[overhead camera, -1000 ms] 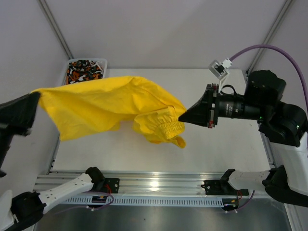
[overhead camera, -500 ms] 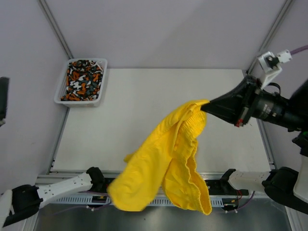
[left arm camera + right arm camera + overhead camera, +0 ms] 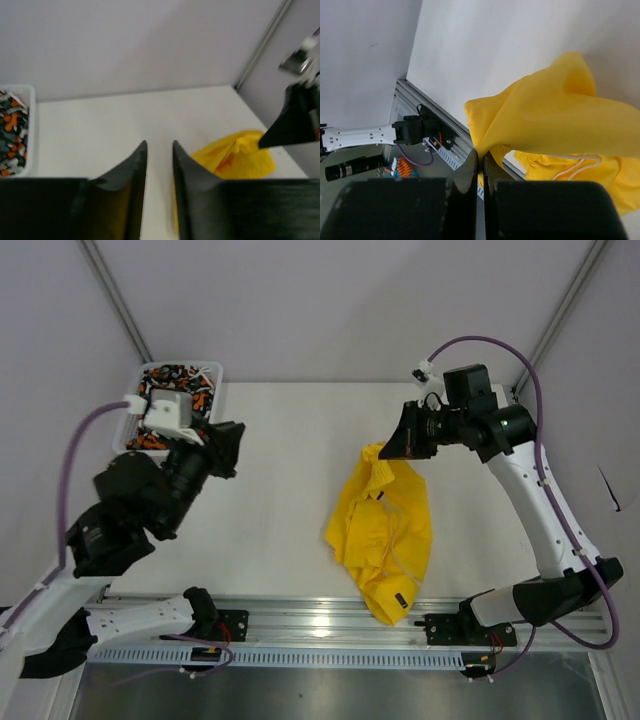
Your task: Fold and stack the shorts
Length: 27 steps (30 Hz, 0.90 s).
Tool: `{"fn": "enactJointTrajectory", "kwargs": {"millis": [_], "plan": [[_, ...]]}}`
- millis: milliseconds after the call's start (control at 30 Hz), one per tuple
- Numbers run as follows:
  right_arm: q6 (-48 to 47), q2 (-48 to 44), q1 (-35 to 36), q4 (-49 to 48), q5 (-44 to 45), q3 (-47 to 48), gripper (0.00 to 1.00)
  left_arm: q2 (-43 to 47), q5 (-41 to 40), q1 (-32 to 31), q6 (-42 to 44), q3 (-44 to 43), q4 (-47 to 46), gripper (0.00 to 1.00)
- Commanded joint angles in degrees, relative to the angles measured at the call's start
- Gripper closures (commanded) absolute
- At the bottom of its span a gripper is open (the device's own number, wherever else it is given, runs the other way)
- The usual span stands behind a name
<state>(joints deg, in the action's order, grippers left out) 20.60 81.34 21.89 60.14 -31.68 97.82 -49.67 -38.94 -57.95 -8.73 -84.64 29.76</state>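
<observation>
- Nearest, along the bottom of the top view, the lower end of the yellow shorts (image 3: 385, 530) reaches the near edge of the bench (image 3: 270, 540) and lies just beside the metal rail (image 3: 320, 615).
- From there the yellow shorts run up the frame as one crumpled, doubled strip. Its long axis goes near to far, leaning slightly left at the top, right of the bench's centre.
- A pale drawstring (image 3: 572, 169) trails loose across the folds in the right wrist view.
- At the strip's far end the right claw (image 3: 393, 447) is pressed together on a pinch of yellow fabric and lifts that end well off the bench.
- Level with it, left of centre in the frame, the left claw (image 3: 229, 447) hangs over bare bench. Its fingers (image 3: 136, 167) are parted by a narrow gap with nothing between them.
- Seen from the left claw, the yellow shorts lie to the right of the frame, well apart.
- The next move probably turns on that gap: the right arm is already committed at the far end, so the left is the free one. It would have to cross rightward to take a second point along the strip before the cloth can be spread flat.
- Farthest, in the upper left corner, the white basket (image 3: 214, 371) holds the patterned shorts (image 3: 176, 378), not yet taken out.
</observation>
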Motion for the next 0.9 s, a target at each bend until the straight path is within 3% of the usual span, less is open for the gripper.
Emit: {"fn": "enactJointTrajectory", "kwargs": {"millis": [0, 33, 67, 133, 200, 367, 633, 867], "plan": [[-4.34, -6.28, -0.27, -3.19, -6.80, 3.52, 1.00, 3.87, 10.07, 3.63, -7.61, 9.38, -2.94, 0.65], [-5.47, -6.54, -0.18, -2.75, -7.68, 3.69, 1.00, 5.10, 12.28, 4.68, -8.40, 16.37, -6.00, 0.36], [-6.09, -7.24, -0.27, -2.40, -8.48, 4.04, 1.00, 7.63, 14.57, 6.87, -9.80, 18.53, -7.59, 0.24], [-7.50, -8.12, -0.27, -0.38, -11.81, 4.48, 1.00, 9.50, 20.44, 9.69, -11.47, 23.79, -10.14, 0.07], [-10.57, -10.05, -0.09, 2.68, -16.54, 5.10, 1.00, 10.91, 29.12, 14.61, -13.32, 29.68, -12.17, 0.02], [-12.42, -18.48, 3.95, 2.79, -19.11, 1.50, 1.00, 11.26, 41.89, 21.99, -17.01, 39.63, -22.97, 0.01], [-13.13, -29.30, 5.53, 3.32, -16.93, -4.12, 1.00, 14.33, 59.58, 22.62, -20.27, 60.71, -51.42, 0.01], [-13.66, -30.45, 6.76, 3.93, -16.04, -7.46, 1.00, 18.81, 67.59, 22.71, -19.49, 73.38, -64.30, 0.01]]}}
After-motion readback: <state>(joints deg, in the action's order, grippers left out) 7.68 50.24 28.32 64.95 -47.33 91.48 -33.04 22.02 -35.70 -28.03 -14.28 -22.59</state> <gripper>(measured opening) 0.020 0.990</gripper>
